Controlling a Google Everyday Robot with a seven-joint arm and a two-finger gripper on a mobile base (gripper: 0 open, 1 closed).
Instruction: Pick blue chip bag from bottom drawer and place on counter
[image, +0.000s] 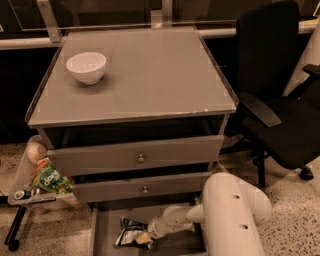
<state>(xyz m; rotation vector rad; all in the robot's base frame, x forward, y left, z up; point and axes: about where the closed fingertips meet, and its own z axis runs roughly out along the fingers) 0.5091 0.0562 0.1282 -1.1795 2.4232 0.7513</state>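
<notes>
The blue chip bag (127, 231), dark blue with white panels, lies crumpled on the floor of the open bottom drawer (107, 243), left of middle. My gripper (143, 238) reaches into the drawer from the right, at the end of a white arm, and sits right against the bag's right edge. The counter (150, 75) is the flat grey top of the cabinet above.
A white bowl (86, 67) stands on the counter's back left. Two knobbed drawers (141, 156) are shut above the open one. A green snack bag (49, 181) lies on a stand at the left. A black office chair (277, 95) stands at the right.
</notes>
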